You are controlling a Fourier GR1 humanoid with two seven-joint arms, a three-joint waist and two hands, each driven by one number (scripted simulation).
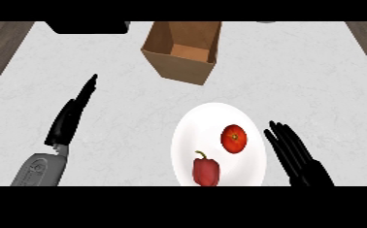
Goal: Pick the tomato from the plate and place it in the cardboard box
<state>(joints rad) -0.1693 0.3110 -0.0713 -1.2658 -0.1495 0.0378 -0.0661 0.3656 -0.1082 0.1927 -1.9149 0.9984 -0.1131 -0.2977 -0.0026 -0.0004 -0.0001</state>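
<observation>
From the head view, a good deal is cut off. A dark block (87, 26) at the far left of the counter is sliced by the top edge, so I cannot tell what it is. The white plate (197, 125) loses its near rim at the bottom, and the right hand (297, 156) shows only as far as the wrist. A small grey shape at the top right is too little to name.

The counter (86, 67) is pale and faintly marbled, with strips of dark wood floor showing past its far corners. A cardboard box (181, 50) stands open at the far middle, well apart from the plate, its brown floor visible.

On the plate lies the tomato (234, 138), toward the right side, with a red bell pepper (206, 170) just beside it nearer the robot, not touching.

The right hand hangs just right of the plate, fingers straight and slightly spread, holding nothing, close to the tomato but apart from it. The left hand (68, 118) rests at the left, fingers straight and pressed together, holding nothing, its grey forearm (39, 171) below.
</observation>
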